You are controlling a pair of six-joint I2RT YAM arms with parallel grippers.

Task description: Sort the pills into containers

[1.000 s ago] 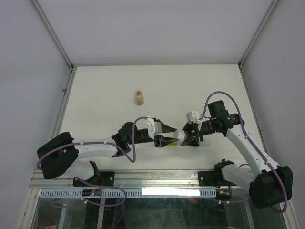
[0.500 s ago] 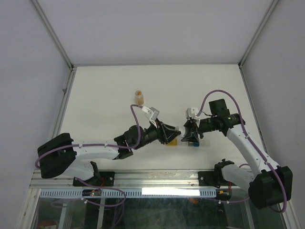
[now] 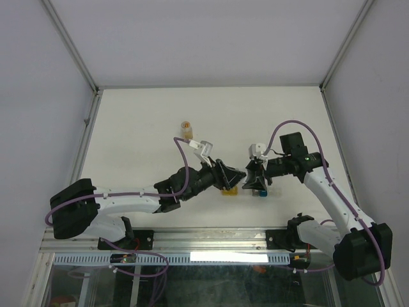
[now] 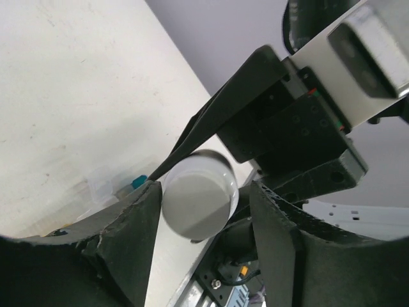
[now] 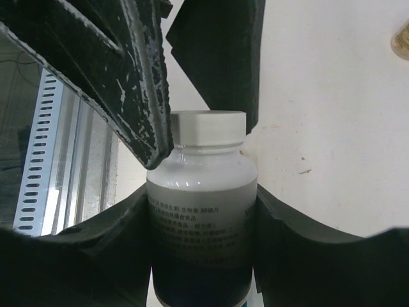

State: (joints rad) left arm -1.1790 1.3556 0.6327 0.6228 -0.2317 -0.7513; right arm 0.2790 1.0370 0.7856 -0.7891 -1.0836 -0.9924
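My right gripper [image 3: 251, 178] [image 5: 200, 208] is shut on a white pill bottle [image 5: 201, 217] with printed text, held level above the table. My left gripper [image 3: 237, 174] [image 4: 204, 192] is open with its jaws on either side of the bottle's white cap [image 4: 198, 195]; one finger touches the cap and the other stands apart. Below the two grippers lie the small containers: a yellow box [image 3: 229, 190] and a blue-teal box [image 3: 259, 192]. In the left wrist view a clear box [image 4: 102, 185] and a bit of teal [image 4: 138, 182] show on the table.
A small amber bottle [image 3: 186, 130] stands on the white table [image 3: 140, 141] further back and to the left; it also shows at the edge of the right wrist view [image 5: 401, 38]. A metal rail [image 3: 211, 238] runs along the near edge.
My left gripper has turned until its jaws are round the bottle's cap. My right gripper has kept its hold on the bottle and shifted slightly.
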